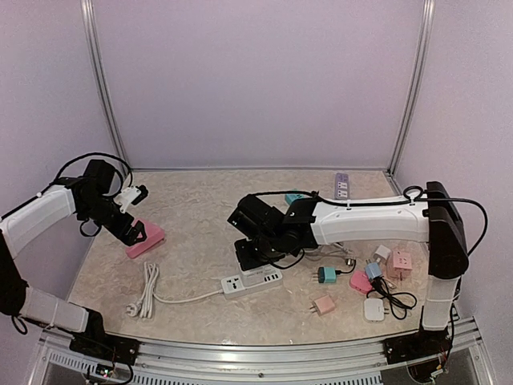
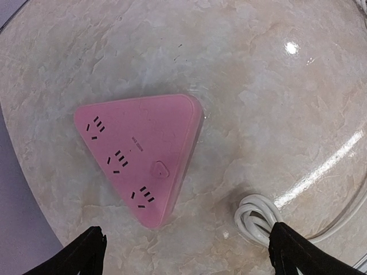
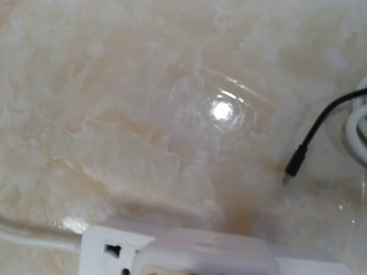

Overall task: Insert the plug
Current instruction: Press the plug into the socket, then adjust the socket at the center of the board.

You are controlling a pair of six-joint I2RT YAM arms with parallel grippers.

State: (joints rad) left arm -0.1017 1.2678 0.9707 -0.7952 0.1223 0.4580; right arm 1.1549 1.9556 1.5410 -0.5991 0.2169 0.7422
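A white power strip (image 1: 252, 281) lies near the front middle of the table. My right gripper (image 1: 256, 255) hangs low right over it. In the right wrist view a white plug (image 3: 206, 252) sits on top of the strip (image 3: 106, 247) at the bottom edge. The fingers themselves are out of that view, and I cannot see whether they hold the plug. A pink triangular socket block (image 2: 137, 152) lies at the left (image 1: 146, 239). My left gripper (image 2: 189, 255) hovers open above it (image 1: 132, 228), with nothing between the fingertips.
The strip's coiled white cable (image 1: 148, 290) lies front left (image 2: 258, 220). Several loose plugs, teal (image 1: 327, 274), pink (image 1: 324, 305) and white (image 1: 374, 309), lie at the right. A purple strip (image 1: 343, 186) is at the back. A black cable tip (image 3: 293, 166) lies near the strip.
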